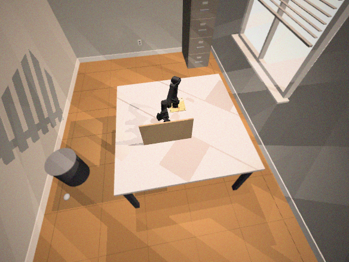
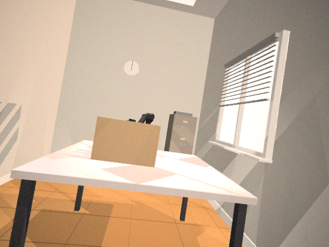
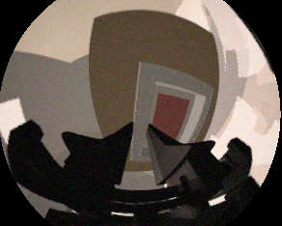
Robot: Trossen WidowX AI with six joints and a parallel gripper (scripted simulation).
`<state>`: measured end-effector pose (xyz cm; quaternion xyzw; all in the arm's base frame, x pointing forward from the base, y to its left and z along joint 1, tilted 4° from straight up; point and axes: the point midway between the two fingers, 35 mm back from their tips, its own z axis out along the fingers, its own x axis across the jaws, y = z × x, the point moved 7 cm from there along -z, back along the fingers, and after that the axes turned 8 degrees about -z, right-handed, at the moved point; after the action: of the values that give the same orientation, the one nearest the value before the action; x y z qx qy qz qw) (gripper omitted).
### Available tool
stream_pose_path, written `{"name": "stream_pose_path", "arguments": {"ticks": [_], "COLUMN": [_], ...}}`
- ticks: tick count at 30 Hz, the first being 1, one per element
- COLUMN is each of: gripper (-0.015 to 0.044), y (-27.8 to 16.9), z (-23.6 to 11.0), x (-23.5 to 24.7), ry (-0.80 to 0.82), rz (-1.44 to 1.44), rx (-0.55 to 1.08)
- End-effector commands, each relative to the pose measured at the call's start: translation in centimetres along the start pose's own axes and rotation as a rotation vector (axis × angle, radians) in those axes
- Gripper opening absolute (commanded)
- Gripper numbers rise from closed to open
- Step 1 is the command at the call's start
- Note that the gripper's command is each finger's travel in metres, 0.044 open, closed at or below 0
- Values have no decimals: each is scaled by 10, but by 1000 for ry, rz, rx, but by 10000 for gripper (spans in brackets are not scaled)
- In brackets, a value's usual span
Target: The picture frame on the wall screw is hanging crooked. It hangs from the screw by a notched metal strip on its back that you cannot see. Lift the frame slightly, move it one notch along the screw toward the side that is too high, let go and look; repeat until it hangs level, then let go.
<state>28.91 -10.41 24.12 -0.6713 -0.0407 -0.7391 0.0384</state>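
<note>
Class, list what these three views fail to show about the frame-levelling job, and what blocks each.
- Screw and notched strip: every view; behind the picture frame.
- Frame's front: top and exterior views; the brown board faces away.
- End effector contact point: wrist view; dark fingers cover it.

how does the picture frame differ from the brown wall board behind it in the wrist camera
The picture frame is smaller and sits within the outline of the wall board. The frame is grey with nested borders and a dark red centre; the board is one plain brown surface. The frame hangs on the board; the board stands on the table. Both look flat and roughly rectangular, and both are bent by the lens.
</note>
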Motion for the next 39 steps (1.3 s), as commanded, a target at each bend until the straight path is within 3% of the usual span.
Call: {"name": "stream_pose_path", "arguments": {"ticks": [1,39], "gripper": [0,0], "y": [0,0], "z": [0,0], "x": [0,-2], "ry": [0,-2], "rz": [0,-156], "rx": [0,-1]}}
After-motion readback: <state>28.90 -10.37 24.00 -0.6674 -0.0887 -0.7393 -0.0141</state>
